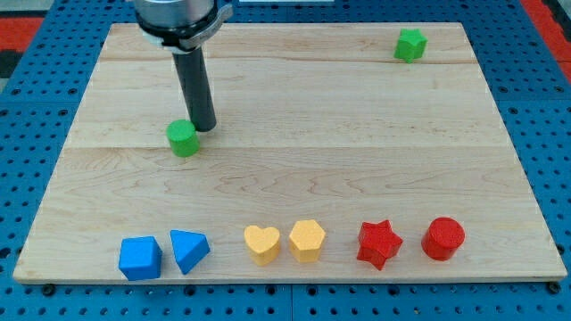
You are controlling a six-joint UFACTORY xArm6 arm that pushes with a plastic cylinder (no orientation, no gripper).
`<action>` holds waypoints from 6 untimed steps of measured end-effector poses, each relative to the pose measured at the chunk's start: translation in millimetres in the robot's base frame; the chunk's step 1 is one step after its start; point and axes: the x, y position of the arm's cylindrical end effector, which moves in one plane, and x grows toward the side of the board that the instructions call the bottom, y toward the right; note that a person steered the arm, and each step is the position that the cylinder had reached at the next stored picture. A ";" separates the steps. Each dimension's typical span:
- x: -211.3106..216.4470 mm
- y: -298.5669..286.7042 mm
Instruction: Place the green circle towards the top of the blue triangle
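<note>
The green circle [183, 138] lies on the wooden board at the view's left, about halfway up. My tip [203, 127] stands just to its right and slightly above, touching or nearly touching it. The blue triangle [188, 250] sits in the bottom row at the view's lower left, well below the green circle.
A blue cube [140, 258] sits left of the triangle. Along the bottom row to the right are a yellow heart [261, 243], a yellow hexagon [306, 240], a red star [379, 243] and a red circle [442, 238]. A green star-like block [410, 45] is at the top right.
</note>
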 end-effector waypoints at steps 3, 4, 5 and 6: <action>-25.6 -45.5; -20.7 -45.5; -6.9 -27.5; 23.4 -27.2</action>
